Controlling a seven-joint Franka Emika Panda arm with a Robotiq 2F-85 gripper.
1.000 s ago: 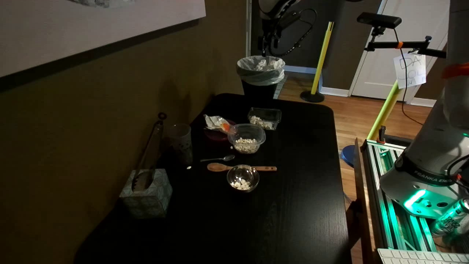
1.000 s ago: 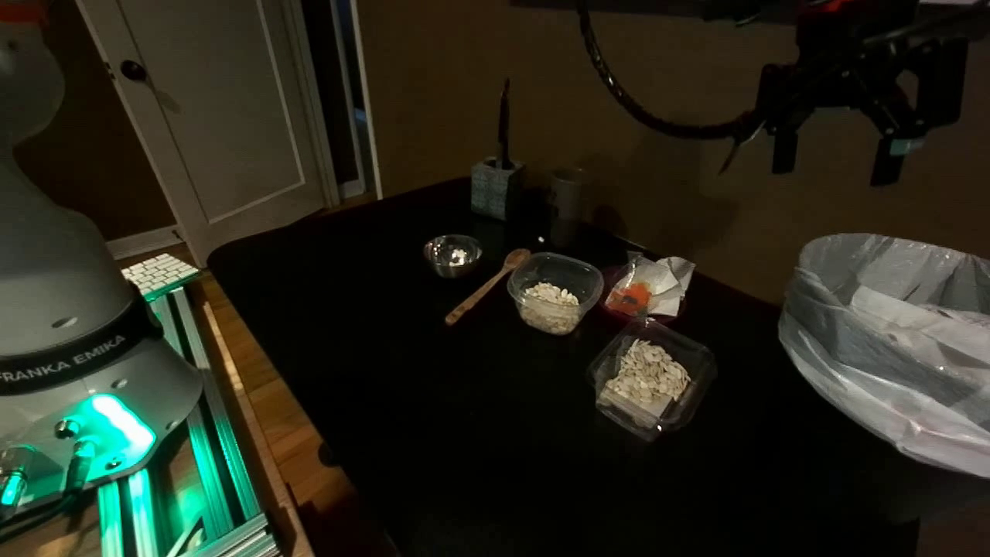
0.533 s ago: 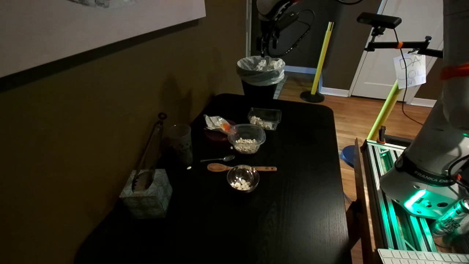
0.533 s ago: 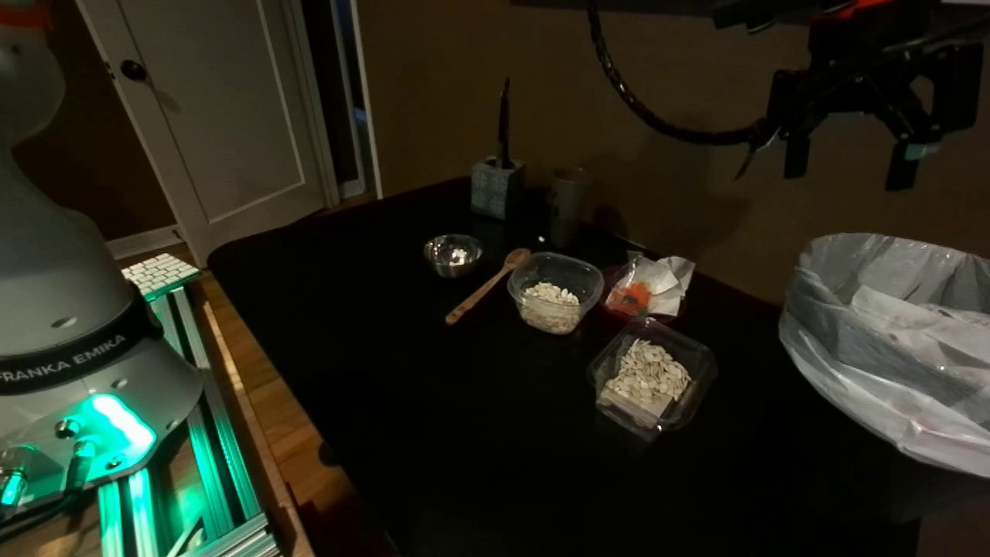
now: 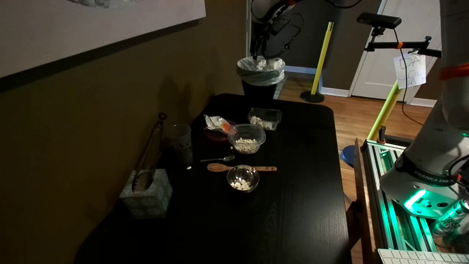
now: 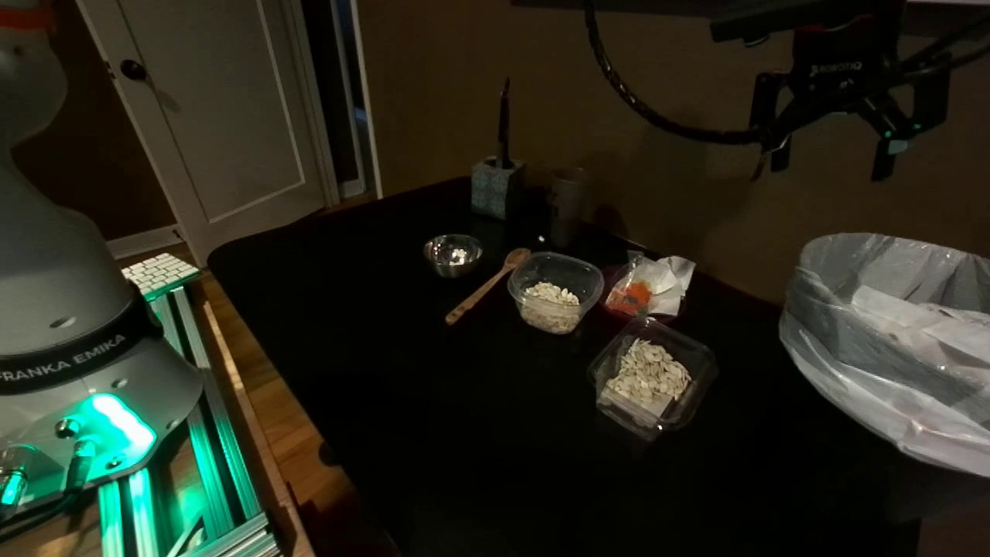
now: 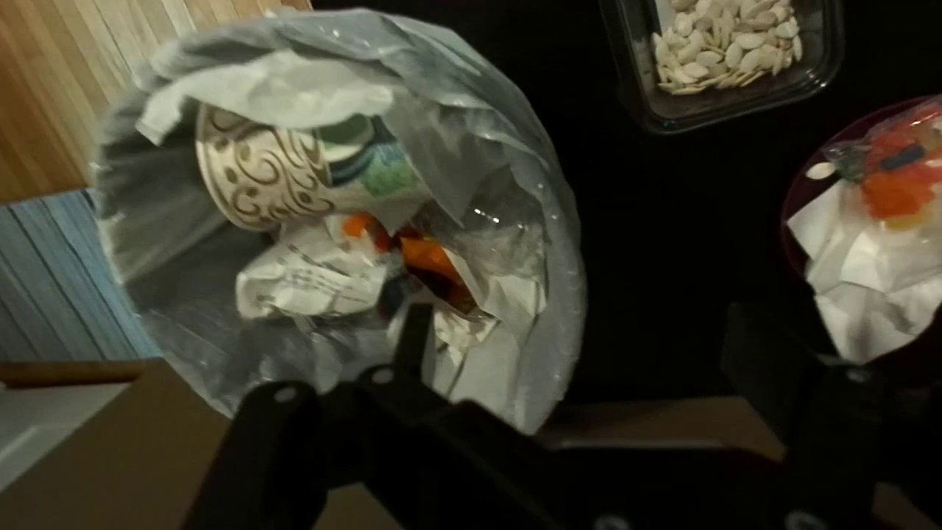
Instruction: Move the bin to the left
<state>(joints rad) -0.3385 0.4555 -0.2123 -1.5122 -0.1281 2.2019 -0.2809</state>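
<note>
Dark table (image 5: 293,212), bin (image 5: 261,77) beside it, below the pincer (image 6: 830,169).

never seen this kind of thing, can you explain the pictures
The machine is a robot arm. Two pictures come from cameras outside it, looking across a dark table; the close-up is from a camera on the arm, looking down into a lined bin with rubbish inside. On the table are clear tubs of pale seeds, a small bowl, a wooden spoon, and tongs rising from a patterned box. The jaws hang open near the bin's rim, holding nothing I can see.
</note>
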